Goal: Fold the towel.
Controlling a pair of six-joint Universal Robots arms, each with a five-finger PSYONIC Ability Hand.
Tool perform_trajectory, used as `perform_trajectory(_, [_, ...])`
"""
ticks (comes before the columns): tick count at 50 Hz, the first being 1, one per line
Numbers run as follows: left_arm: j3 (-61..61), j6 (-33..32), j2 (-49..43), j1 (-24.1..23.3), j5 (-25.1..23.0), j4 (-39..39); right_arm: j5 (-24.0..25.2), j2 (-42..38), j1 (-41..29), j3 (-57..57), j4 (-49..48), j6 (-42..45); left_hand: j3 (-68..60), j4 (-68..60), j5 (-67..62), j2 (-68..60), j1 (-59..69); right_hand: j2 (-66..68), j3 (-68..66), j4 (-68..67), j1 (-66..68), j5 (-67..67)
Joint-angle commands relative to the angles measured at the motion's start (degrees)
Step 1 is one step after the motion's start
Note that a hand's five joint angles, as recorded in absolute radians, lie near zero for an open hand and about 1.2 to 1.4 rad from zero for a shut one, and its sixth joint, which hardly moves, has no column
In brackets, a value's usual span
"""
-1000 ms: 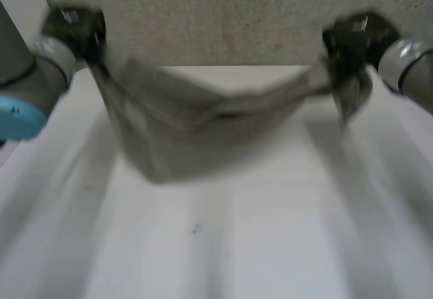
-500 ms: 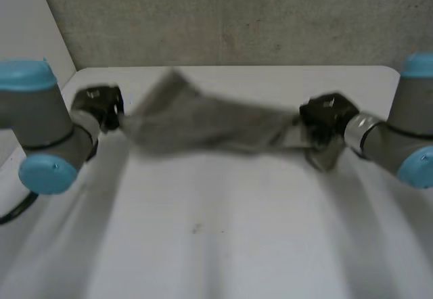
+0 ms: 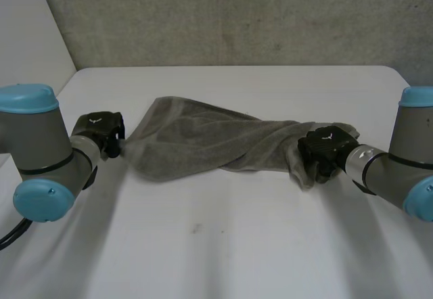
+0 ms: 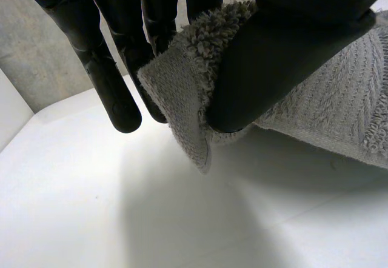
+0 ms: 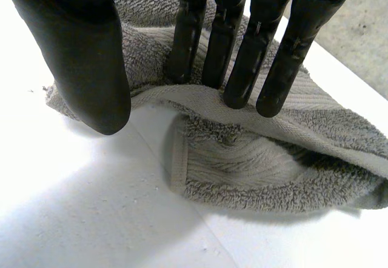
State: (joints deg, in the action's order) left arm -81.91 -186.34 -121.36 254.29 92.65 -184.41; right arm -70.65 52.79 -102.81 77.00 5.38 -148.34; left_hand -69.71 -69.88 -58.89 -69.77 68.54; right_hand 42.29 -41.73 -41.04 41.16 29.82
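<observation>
A grey towel (image 3: pixel 203 143) lies bunched on the white table (image 3: pixel 237 251), stretched sideways between my two hands. My left hand (image 3: pixel 101 133) is at the towel's left end. In the left wrist view its thumb (image 4: pixel 285 56) pinches a towel corner (image 4: pixel 182 92) against the fingers, just above the table. My right hand (image 3: pixel 325 151) is at the towel's right end. In the right wrist view its fingers (image 5: pixel 242 56) are straight and rest on a folded towel edge (image 5: pixel 254 165), while the thumb (image 5: pixel 85 62) stands apart from the cloth.
A grey wall (image 3: pixel 237 15) rises behind the table's far edge. White tabletop stretches in front of the towel toward the camera. Both forearms reach in low from the sides.
Both hands have come down from the air and lowered the hanging towel onto the table. The right hand's fingers have opened off the cloth. The left still pinches its corner.
</observation>
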Motion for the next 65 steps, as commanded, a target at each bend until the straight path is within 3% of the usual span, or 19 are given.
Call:
perform_trajectory(1, [0.1, 0.0, 0.0, -0.4, 0.0, -0.1, 0.9, 0.6, -0.1, 3.8, -6.5, -0.5, -10.3, -10.1, -11.1, -10.2, 11.5, -3.1, 2.5, 1.8, -2.0, -0.6])
perform_trajectory(8, [0.0, 0.0, -0.1, -0.5, 0.0, -0.1, 1.0, 0.4, -0.8, 5.0, -8.1, -0.7, -10.3, -10.1, -11.1, -10.2, 11.5, -5.1, 4.6, 3.9, -4.0, -2.7])
perform_trajectory(18, [-0.8, 0.0, -0.1, -0.5, -0.1, -1.0, 0.9, 0.4, -1.2, 6.5, -8.4, -0.9, -10.3, -10.1, -11.1, -10.2, 11.5, -22.4, 21.9, 21.2, -21.3, -20.0])
perform_trajectory(31, [-0.9, 0.0, 0.0, -0.4, -0.1, -1.0, 0.3, 1.3, -2.1, 6.1, -9.0, -6.6, -10.3, -10.1, -11.1, -10.2, 11.5, -18.9, 18.4, 17.7, -17.8, -16.5])
perform_trajectory(52, [-1.2, 0.0, 0.0, -0.5, -0.1, -1.4, -0.3, -2.6, -4.5, 1.8, -13.6, -7.2, -10.3, -10.1, -11.1, -10.2, 11.5, -6.8, 6.2, 5.6, -5.7, -4.3])
perform_trajectory(58, [-1.2, 0.0, 0.0, -0.5, -0.1, -1.4, -1.8, -3.3, -4.7, 1.6, -15.5, -7.2, -10.3, -10.1, -11.1, -10.2, 11.5, 7.5, -8.1, -8.7, 8.6, 10.0])
perform_trajectory(60, [-1.2, 0.0, 0.0, -0.4, 0.0, -1.4, -2.2, -2.9, -4.9, 1.7, -16.4, -7.2, -10.3, -10.1, -11.1, -10.2, 11.5, 33.2, -33.8, -34.5, 34.4, 35.7])
perform_trajectory(65, [-1.1, -0.2, 0.9, -0.4, -0.1, -1.0, -2.7, 2.3, -4.4, 1.7, -16.5, -7.7, -10.3, -10.1, -11.1, -10.2, 11.5, 37.7, -38.3, -39.0, 38.8, 40.2])
